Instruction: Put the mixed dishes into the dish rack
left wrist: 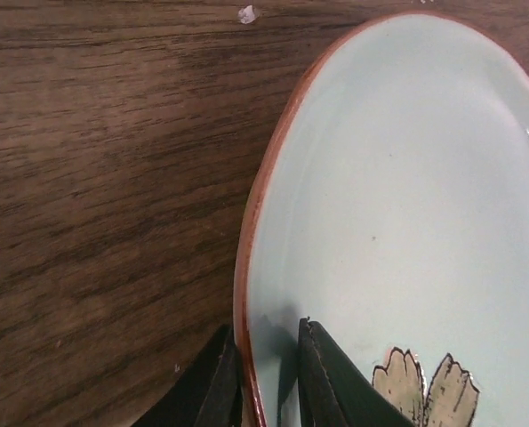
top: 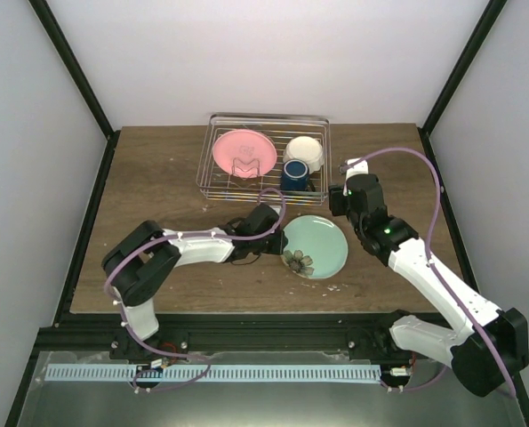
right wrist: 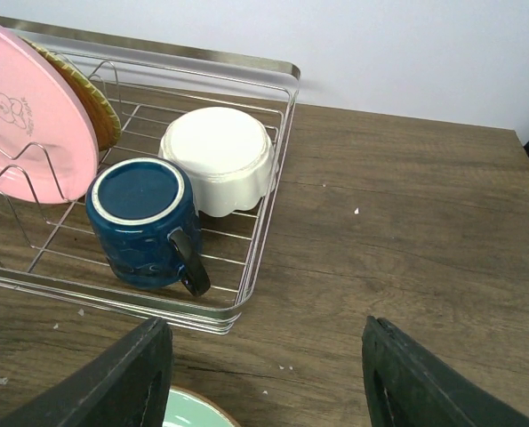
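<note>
White walls box in a brown wood-grain surface (top: 157,178), and the dish rack (top: 207,160) sits at its far edge, about the middle. Inside the rack, the pink plate (top: 238,150) stands on edge in the left half, with the yellow-lime plate (right wrist: 91,93) tucked right behind it. In the rack's right half the white scalloped bowl (top: 304,152) lies upside down at the back, and the dark blue mug (top: 295,174) sits mouth down just in front of it, touching it. The mint-green plate (top: 317,245) is outside the rack, on the surface just in front of its right near corner, flower mark on the near side. The left tool (left wrist: 266,342) is closing on that plate's left rim, one finger above and one below. The right tool (right wrist: 266,356) hangs spread wide and empty, just off the rack's right near corner.
</note>
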Tool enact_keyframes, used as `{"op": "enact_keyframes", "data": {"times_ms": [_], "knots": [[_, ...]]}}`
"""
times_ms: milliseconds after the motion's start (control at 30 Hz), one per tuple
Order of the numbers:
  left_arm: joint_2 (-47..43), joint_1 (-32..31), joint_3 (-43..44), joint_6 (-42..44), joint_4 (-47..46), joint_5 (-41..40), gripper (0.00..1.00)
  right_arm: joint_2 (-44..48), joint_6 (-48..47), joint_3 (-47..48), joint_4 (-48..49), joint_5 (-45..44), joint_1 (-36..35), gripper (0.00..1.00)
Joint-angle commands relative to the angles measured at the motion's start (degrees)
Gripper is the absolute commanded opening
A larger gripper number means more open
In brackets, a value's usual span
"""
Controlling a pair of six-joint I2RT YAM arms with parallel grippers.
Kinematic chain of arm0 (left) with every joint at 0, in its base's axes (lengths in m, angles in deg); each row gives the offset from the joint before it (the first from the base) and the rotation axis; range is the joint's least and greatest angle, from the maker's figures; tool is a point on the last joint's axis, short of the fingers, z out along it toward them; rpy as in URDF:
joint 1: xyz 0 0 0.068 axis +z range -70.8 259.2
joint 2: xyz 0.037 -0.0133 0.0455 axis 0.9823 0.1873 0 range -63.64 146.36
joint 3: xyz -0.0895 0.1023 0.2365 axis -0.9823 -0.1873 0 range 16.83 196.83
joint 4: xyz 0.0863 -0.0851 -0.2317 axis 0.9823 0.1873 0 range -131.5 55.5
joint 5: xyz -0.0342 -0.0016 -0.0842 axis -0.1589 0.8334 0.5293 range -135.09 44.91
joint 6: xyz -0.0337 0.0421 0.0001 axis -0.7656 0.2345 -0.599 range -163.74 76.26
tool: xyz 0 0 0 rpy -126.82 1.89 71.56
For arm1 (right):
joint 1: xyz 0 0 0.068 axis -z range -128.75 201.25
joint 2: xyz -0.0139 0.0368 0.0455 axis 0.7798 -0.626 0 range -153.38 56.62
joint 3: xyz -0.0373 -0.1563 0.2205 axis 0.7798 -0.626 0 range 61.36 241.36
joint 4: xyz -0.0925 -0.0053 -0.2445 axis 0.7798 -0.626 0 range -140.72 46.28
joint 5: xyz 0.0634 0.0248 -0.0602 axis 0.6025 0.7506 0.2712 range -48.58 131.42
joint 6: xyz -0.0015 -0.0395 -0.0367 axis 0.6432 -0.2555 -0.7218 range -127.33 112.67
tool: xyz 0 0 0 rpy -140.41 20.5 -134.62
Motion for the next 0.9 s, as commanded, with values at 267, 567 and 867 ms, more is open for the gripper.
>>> {"op": "enact_keyframes", "data": {"times_ms": [267, 567, 867], "knots": [[-9.49, 1.24, -4.27, 2.37, 4.89, -3.79, 0.11, -0.77, 0.45, -0.66, 0.25, 1.47, -0.27, 0.59], [-10.05, 3.06, -8.43, 2.06, -1.57, 2.51, 0.0, -1.22, 1.37, -1.86, 0.5, 7.74, -0.28, 0.6], [-15.71, 8.03, -17.52, 0.73, -14.04, 11.83, 0.0, -2.83, 4.04, -4.83, 2.12, 22.71, -0.27, 0.67]]}}
